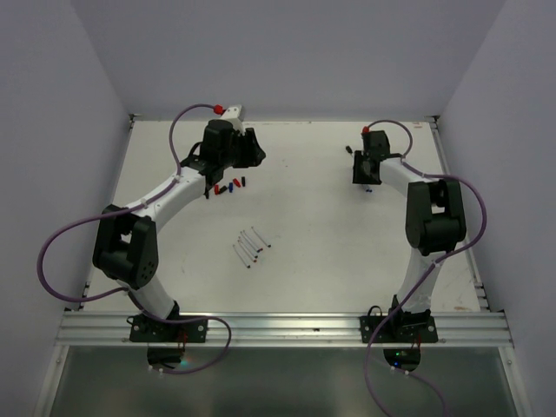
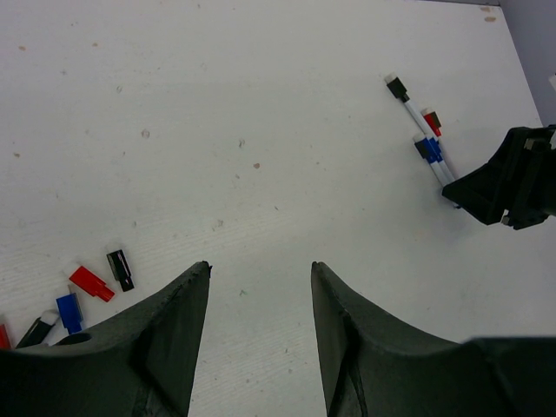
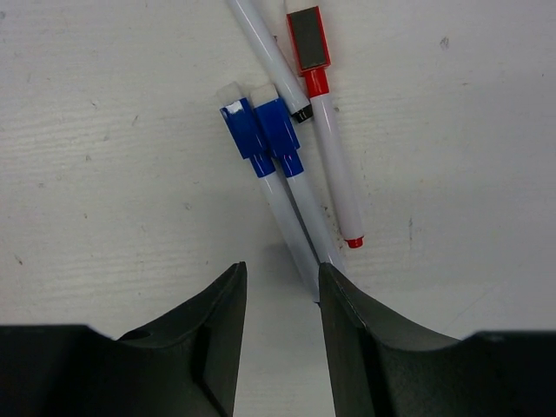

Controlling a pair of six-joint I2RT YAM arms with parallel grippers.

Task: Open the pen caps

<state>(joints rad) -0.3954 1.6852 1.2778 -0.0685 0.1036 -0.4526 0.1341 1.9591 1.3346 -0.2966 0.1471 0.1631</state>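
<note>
Nearest the arm bases, several bare pens [image 1: 250,246] lie side by side in the middle of the surface [image 1: 347,252], caps off. Beyond them, a scatter of loose caps [image 1: 228,186] in red, blue and black lies just beside the left arm's jaws, which stand open and empty over a bare patch. Farther right, the right arm's jaws stand apart, holding nothing, low over a cluster of capped pens [image 3: 334,187]. Two blue caps [image 3: 276,130] touch side by side, with a red cap [image 3: 308,39] beyond. The blue pens' barrels run between the jaws, close against one side; whether they touch cannot be told.
</note>
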